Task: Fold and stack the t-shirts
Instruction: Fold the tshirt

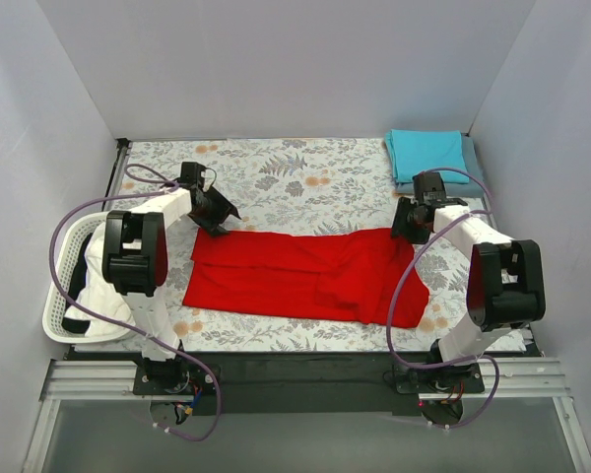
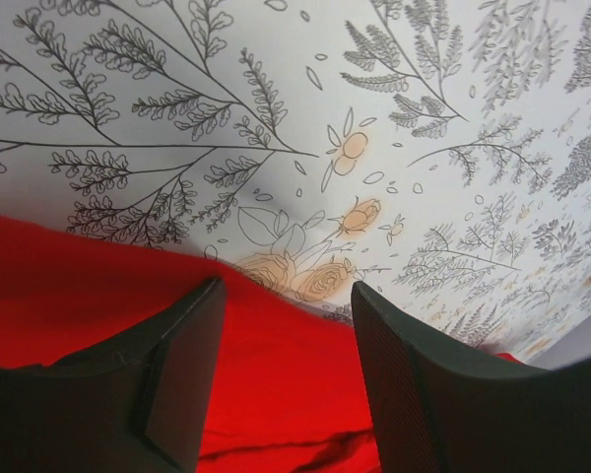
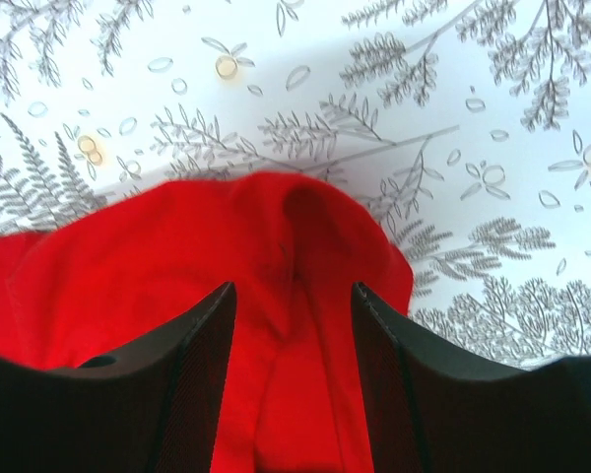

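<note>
A bright red t-shirt [image 1: 295,276] lies folded lengthwise across the middle of the flower-patterned cloth. My left gripper [image 1: 217,219] is open at the shirt's far left corner; in the left wrist view its jaws stand apart over the red cloth [image 2: 276,374] near its edge. My right gripper [image 1: 406,232] is open at the shirt's far right end; in the right wrist view red cloth [image 3: 295,296] bulges up between the jaws. A folded teal t-shirt [image 1: 426,153] lies on a folded grey-blue one [image 1: 470,163] at the far right corner.
A white lattice basket [image 1: 64,286] with white and dark cloth in it stands at the left table edge, beside the left arm. White walls enclose the table on three sides. Purple cables loop from both arms.
</note>
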